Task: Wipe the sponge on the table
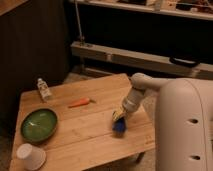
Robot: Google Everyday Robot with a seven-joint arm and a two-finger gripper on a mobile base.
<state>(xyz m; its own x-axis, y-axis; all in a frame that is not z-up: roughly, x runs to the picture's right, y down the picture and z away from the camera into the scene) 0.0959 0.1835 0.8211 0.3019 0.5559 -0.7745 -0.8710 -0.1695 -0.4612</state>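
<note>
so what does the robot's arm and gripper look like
The arm is a bulky, smooth off-white shell with small dark holes, narrowing to a pale grey cylindrical wrist. It ends in the gripper, at the sponge on the table's right side.

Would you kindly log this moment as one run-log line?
tool: at sponge, right side of table | sponge: on table | carrot, bowl: apart, to left
</note>
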